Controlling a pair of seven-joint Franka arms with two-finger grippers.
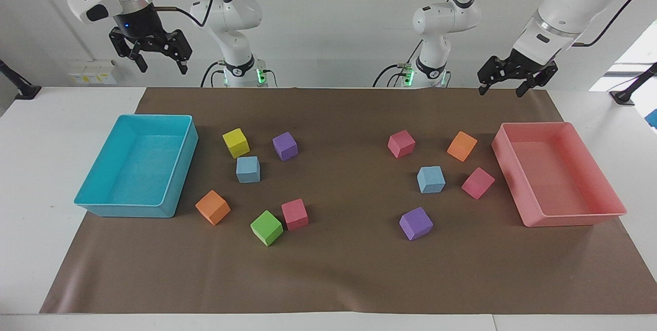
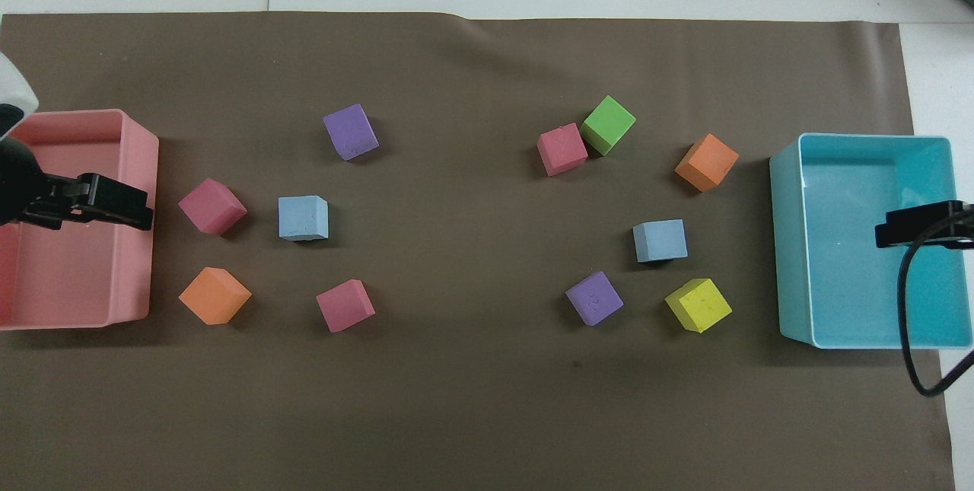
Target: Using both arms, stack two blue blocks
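In the facing view we see both arms held high at the robots' edge of the brown mat (image 1: 339,269), neither touching anything. The right gripper (image 1: 160,62) hangs above the mat's corner by the cyan tray (image 1: 105,208), its fingers spread apart and empty; the left gripper (image 1: 502,87) hangs above the corner by the pink tray (image 1: 564,218), fingers also apart and empty. The two blue blocks sit flat on the mat and well apart: one blue block (image 1: 248,169) lies toward the right arm's end, just beside a yellow cube (image 1: 236,142) and near a purple cube (image 1: 285,146); the other blue block (image 1: 430,179) lies toward the left arm's end, near a pink cube (image 1: 477,183) and with a second purple cube (image 1: 416,223) farther from the robots. Between the two clusters a wide bare strip of mat runs down the middle. In the overhead view we find the left gripper (image 2: 114,203) over the pink tray's (image 2: 76,320) inner wall and the right gripper (image 2: 913,223) over the cyan tray (image 2: 791,247). One block (image 2: 660,240) has bare mat on its side toward the centre, with the yellow cube (image 2: 698,305) and a purple cube (image 2: 594,298) nearer the robots. The other (image 2: 303,218) stands with room all round it, the pink cube (image 2: 212,206) beside it. The green cube (image 2: 608,125) touches a pink one (image 2: 561,149), and an orange cube (image 2: 707,161) sits close to the cyan tray.
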